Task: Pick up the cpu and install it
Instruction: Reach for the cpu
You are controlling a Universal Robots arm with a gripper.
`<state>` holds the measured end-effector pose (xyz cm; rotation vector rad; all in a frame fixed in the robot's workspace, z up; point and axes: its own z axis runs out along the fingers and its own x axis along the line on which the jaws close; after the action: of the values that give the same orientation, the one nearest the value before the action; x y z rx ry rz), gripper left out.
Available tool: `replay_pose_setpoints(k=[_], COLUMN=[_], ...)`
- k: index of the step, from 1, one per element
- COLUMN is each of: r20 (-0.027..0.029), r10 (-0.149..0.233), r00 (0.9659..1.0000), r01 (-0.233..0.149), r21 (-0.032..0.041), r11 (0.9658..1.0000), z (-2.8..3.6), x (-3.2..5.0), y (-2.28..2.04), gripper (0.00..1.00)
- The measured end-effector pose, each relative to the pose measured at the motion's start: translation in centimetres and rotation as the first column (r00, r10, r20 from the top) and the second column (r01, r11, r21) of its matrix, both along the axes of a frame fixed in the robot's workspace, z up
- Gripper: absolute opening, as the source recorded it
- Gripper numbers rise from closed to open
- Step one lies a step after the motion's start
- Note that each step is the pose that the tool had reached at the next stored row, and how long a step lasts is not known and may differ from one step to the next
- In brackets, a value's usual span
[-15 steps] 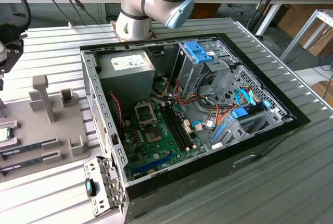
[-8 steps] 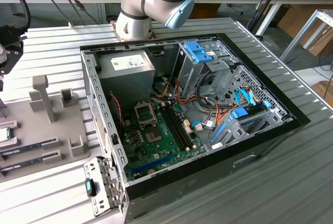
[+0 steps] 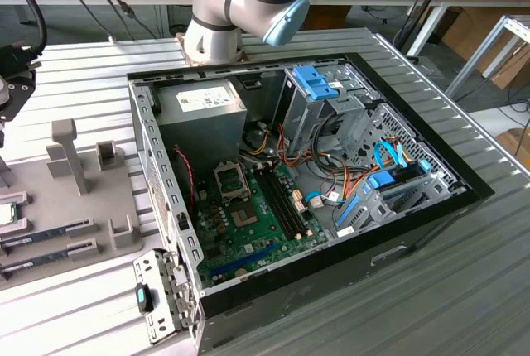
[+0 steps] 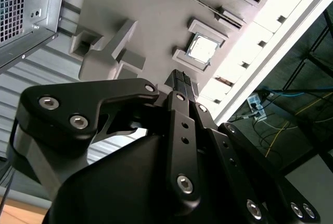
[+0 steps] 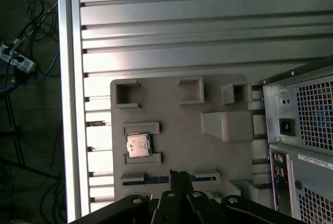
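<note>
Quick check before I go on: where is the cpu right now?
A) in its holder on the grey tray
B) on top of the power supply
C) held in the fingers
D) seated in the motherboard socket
A: in the first wrist view the cpu lies flat in its holder on the grey tray, apart from the gripper, which holds nothing.
</note>
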<state>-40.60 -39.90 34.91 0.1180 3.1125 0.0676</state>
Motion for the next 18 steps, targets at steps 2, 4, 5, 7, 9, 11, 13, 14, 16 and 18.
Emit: replay_pose_setpoints(k=[2,4,5,7,9,11,13,14,16,18], r20=[0.0000,0.0000,0.0000,0.0000,0.0000,-0.0001,0.0001,0.0000,0.0000,0.0000], r10=[0.000,0.000,0.000,0.000,0.000,0.000,0.000,0.000,0.000,0.000], r00=[1.0000,1.0000,1.0000,1.0000,1.0000,1.0000,1.0000,1.0000,1.0000,1.0000], r01=[0.000,0.000,0.000,0.000,0.000,0.000,0.000,0.000,0.000,0.000], r21=[0.0000,0.0000,0.0000,0.0000,0.0000,0.0000,0.0000,0.0000,0.0000,0.0000], r11=[1.0000,1.0000,1.0000,1.0000,1.0000,1.0000,1.0000,1.0000,1.0000,1.0000], z=[-0.12,-0.20,-0.22,-0.35,-0.40,-0.47,-0.53,-0.56,-0.62,-0.69], x=[-0.09,-0.16,-0.18,-0.27,-0.30,-0.32,-0.35,-0.36,-0.38,-0.41], y=[0.00,0.00,0.00,0.00,0.00,0.00,0.00,0.00,0.00,0.00], gripper=[0.11,0.11,0.11,0.11,0.11,0.11,0.11,0.11,0.11,0.11])
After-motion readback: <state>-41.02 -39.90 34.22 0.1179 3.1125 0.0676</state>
